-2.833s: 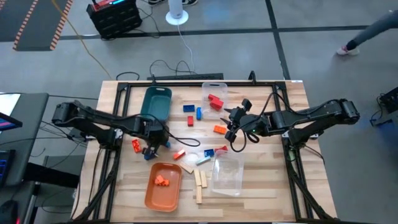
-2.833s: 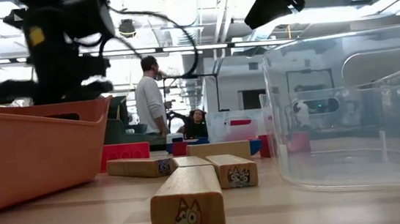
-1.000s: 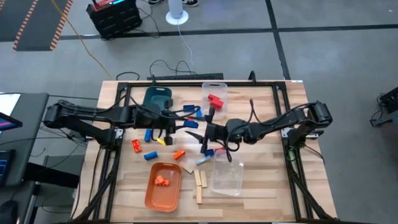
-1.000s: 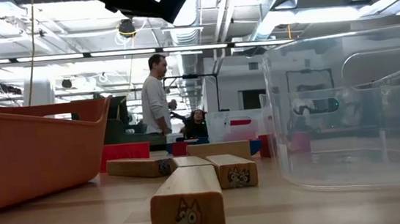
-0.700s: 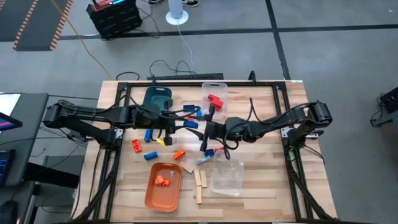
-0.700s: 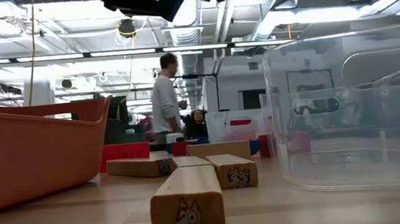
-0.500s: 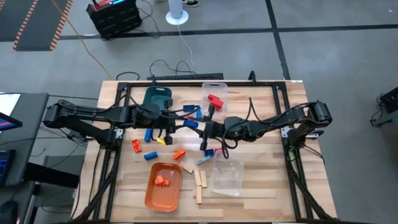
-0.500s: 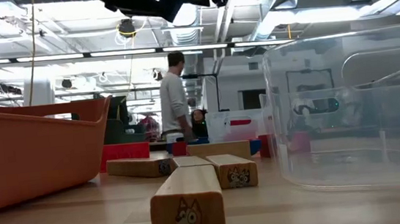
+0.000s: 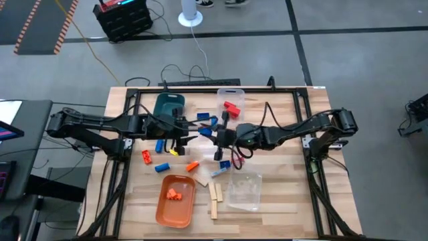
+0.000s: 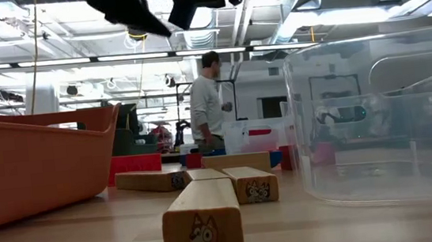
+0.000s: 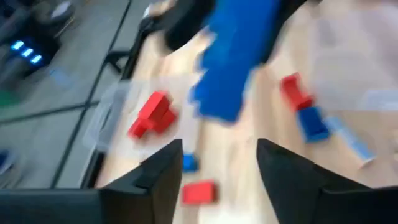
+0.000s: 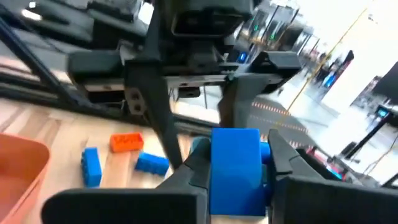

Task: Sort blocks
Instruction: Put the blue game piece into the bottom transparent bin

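Above the table's middle my two grippers meet tip to tip. My right gripper (image 12: 236, 163) (image 9: 217, 134) is shut on a blue block (image 12: 235, 168) (image 11: 236, 56). My left gripper (image 11: 219, 149) (image 9: 202, 131) faces it, open, with its fingers apart on either side of the block's line and off the block. More blocks lie on the table: blue ones (image 9: 159, 145), orange ones (image 9: 192, 165) and plain wood pieces (image 9: 214, 194) (image 10: 201, 218). A red block (image 9: 232, 107) sits in the far clear bin. My right gripper pinches the blue block by its two opposite sides (image 12: 214, 171) between both fingers. The fingers come level from the table's right. The block is lifted clear of the table, its free end pointing at my left gripper.
An orange tray (image 9: 160, 207) (image 10: 37, 162) holding orange blocks stands near the front left; a teal tray (image 9: 168, 107) at the far left. One clear bin (image 9: 231, 94) is at the far middle, another (image 9: 244, 194) (image 10: 383, 121) near the front. A person (image 10: 210, 98) walks in the room behind.
My right gripper has gone left, up to my left gripper. My left arm has risen and moved across. The person in the room behind has walked to the right.
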